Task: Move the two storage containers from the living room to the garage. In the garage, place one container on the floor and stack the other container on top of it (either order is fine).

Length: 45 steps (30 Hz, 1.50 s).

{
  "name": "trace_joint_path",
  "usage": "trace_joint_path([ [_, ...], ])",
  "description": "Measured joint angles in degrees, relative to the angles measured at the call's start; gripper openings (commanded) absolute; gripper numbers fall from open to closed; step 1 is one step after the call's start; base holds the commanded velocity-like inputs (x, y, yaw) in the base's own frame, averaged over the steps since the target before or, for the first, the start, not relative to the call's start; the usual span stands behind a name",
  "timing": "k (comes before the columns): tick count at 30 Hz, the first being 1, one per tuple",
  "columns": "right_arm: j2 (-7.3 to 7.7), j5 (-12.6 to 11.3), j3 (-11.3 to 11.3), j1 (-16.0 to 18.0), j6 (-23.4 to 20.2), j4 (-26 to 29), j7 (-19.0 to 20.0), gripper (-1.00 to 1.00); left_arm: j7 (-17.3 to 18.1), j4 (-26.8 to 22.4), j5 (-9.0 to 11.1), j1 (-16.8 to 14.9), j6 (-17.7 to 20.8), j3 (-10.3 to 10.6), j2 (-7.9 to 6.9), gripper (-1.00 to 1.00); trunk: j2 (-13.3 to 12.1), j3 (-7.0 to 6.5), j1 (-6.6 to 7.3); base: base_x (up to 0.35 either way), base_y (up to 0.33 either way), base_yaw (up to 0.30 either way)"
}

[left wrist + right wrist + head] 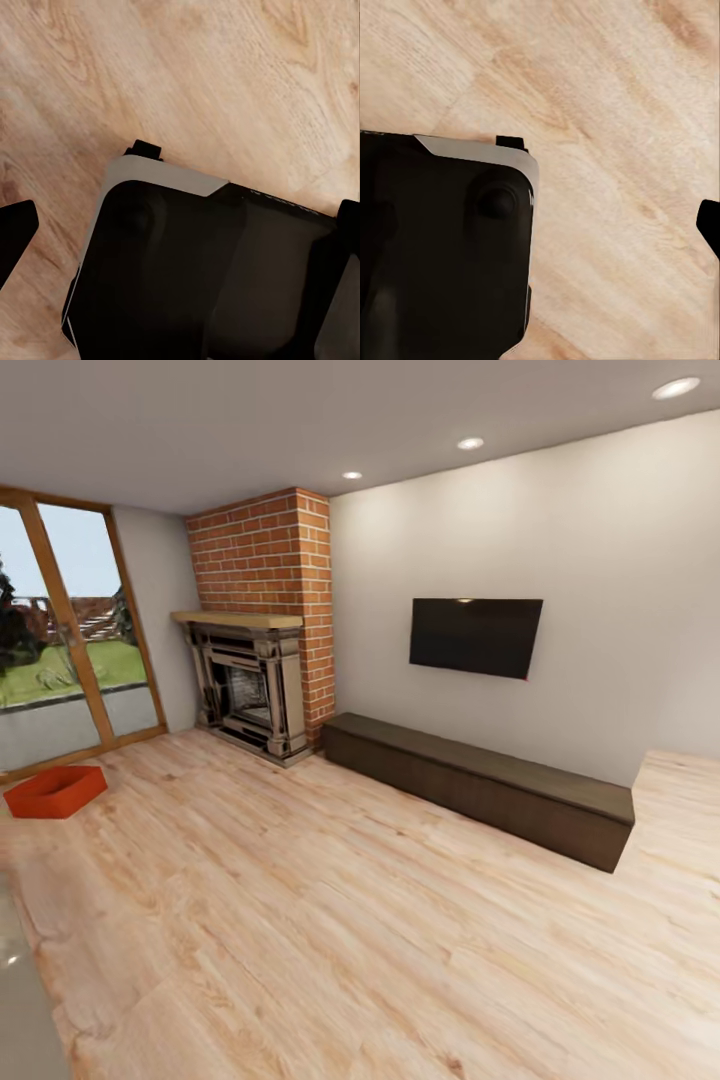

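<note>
One red-orange storage container (56, 791) sits open-topped on the light wood plank floor (350, 920) of the living room, at the far left in the head view, just in front of the wood-framed glass doors (70, 650). My left gripper (187, 214) hangs open over the plank floor, with its black fingertips (15, 232) far apart and my dark base below between them. My right gripper (544, 225) also hangs over the floor beside the base, holding nothing. One black fingertip (709, 225) of the right gripper shows at the frame's edge.
A brick fireplace (255, 680) stands in the far corner, to the right of the doors. A long low dark bench (480, 785) runs along the right wall under a wall-mounted TV (475, 636). A glossy pale surface (20, 1000) cuts into the lower left corner.
</note>
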<state>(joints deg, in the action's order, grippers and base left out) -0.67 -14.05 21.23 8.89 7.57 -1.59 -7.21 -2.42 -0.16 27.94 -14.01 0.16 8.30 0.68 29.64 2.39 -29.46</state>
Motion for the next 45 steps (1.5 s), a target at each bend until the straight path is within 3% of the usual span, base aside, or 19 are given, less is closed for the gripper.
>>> trace_joint_path([
  [15, 0.03, 0.0, 0.0, 0.0, 0.0, 0.0, 0.0, 1.0, 0.0, 0.0, 0.0, 0.0, 0.0, 0.0, 0.0, 1.0, 0.0, 0.0, 0.0, 0.322, 0.0, 0.275],
  [45, -0.35, 0.1, 0.0, 0.0, -0.7, 0.0, -0.7, 1.0, 0.0, 0.0, 0.0, 0.0, 0.0, 0.0, 0.01, 1.0, 0.0, 0.0, 0.0, 0.322, 0.0, 0.007],
])
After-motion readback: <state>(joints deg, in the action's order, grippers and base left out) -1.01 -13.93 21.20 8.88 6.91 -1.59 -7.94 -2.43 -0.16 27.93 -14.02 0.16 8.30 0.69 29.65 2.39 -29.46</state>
